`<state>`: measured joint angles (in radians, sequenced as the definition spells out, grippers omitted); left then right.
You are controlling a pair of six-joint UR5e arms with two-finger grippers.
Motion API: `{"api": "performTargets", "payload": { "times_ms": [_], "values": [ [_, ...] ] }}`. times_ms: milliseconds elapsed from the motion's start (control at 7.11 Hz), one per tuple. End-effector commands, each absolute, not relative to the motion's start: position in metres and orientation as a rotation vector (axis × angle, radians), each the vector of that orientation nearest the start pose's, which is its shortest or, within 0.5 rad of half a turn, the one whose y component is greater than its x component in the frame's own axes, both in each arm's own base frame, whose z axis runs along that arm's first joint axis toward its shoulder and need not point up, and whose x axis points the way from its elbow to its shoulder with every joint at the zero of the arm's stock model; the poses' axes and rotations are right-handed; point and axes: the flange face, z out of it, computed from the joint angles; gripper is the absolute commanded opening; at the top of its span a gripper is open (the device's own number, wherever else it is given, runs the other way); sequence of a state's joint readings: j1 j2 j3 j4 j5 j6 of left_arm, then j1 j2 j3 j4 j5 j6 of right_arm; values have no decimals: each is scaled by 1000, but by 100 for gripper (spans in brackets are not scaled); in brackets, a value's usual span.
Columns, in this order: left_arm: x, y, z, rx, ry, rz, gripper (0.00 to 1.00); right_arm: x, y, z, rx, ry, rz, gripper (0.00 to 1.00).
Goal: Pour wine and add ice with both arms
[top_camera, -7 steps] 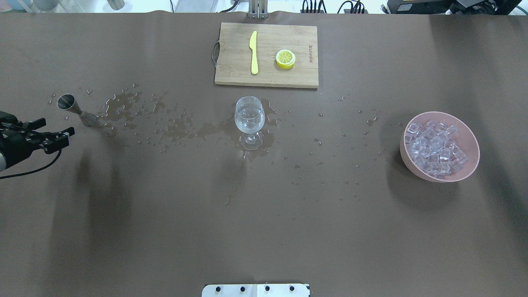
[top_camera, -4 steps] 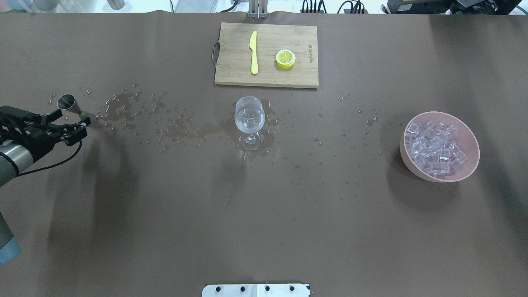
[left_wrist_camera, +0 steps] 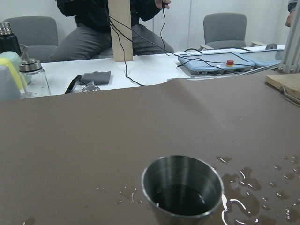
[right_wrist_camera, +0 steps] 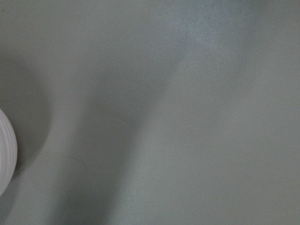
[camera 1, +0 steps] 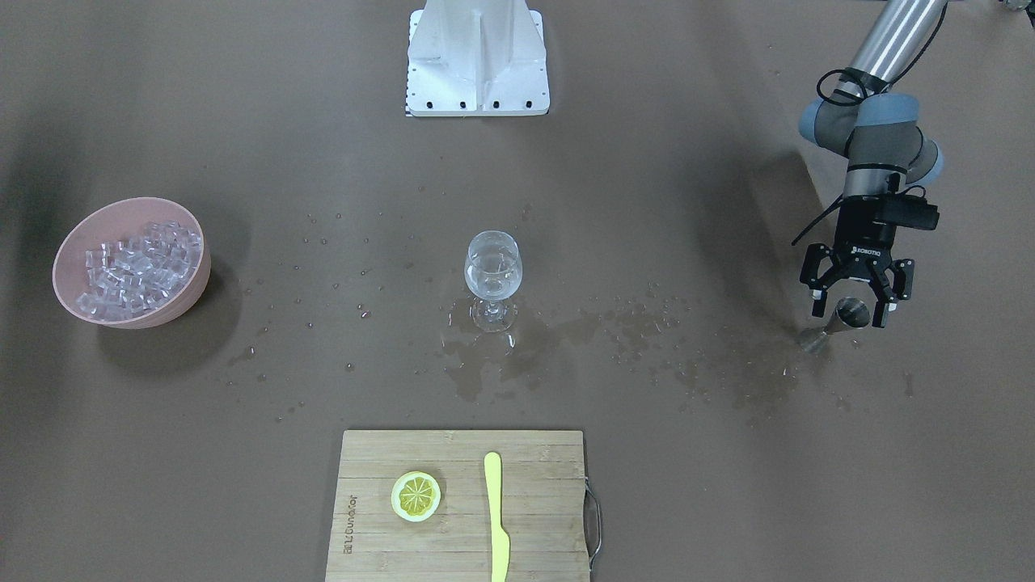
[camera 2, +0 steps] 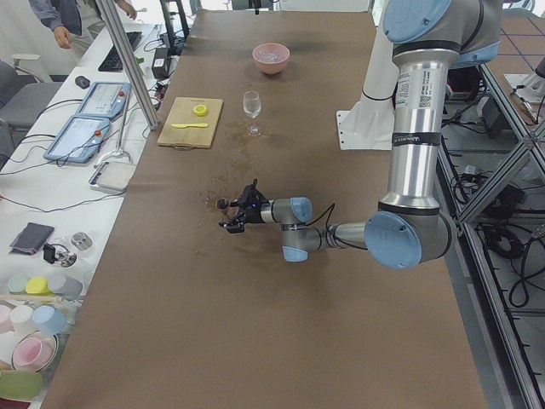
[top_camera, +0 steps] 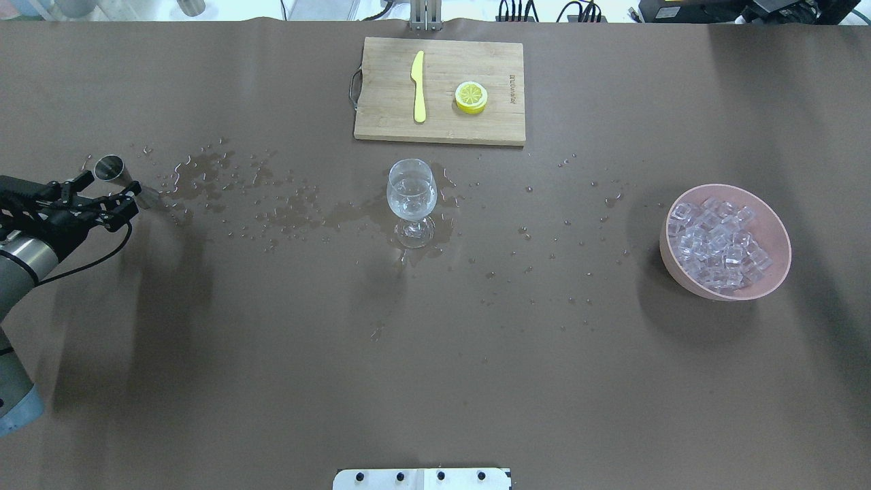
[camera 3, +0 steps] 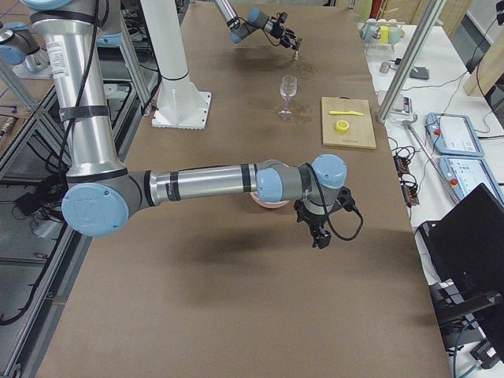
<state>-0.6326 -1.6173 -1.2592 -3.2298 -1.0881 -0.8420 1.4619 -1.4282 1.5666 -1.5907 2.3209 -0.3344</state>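
Jigger (top_camera: 114, 171): polished steel, double-cone, on wet matte brown worktop (top_camera: 435, 374). Left gripper (camera 1: 853, 312): fingers spread wide astride it. Right gripper (camera 3: 319, 234): finger state cannot be told.

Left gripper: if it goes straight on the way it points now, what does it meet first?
The jigger: it stands right ahead of the left gripper, between its open fingers in the front-facing view and low-centre in the wrist view. The gap between them is hard to judge.

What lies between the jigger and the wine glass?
Between jigger and wine glass, only spilled liquid: wet patches and droplets on the brown table, clearest in the overhead view.
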Motion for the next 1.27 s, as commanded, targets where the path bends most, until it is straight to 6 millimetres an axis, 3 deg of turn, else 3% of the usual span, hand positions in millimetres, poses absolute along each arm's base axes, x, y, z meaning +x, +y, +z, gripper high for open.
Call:
{"api": "performTargets", "payload": {
  "times_ms": [0,422,562,703,844,984,1125],
  "values": [
    [308,-448,601,1179,803,-263,94,5,-560,591,197,-739,-465,100],
    [309,-448,604,1175,796,-257,93,5,-560,592,194,-739,-464,100],
    [309,-448,605,1174,795,-257,89,5,-560,593,192,-740,-464,100],
    [309,-447,610,1171,790,-254,79,5,-560,592,194,-739,-464,100],
    [309,-447,607,1177,800,-257,53,5,-560,592,194,-739,-464,100],
    [308,-447,608,1175,798,-256,19,5,-560,593,192,-740,-464,100],
    [308,-446,606,1174,806,-253,0,5,-560,593,192,-740,-464,100]
  ]
}}
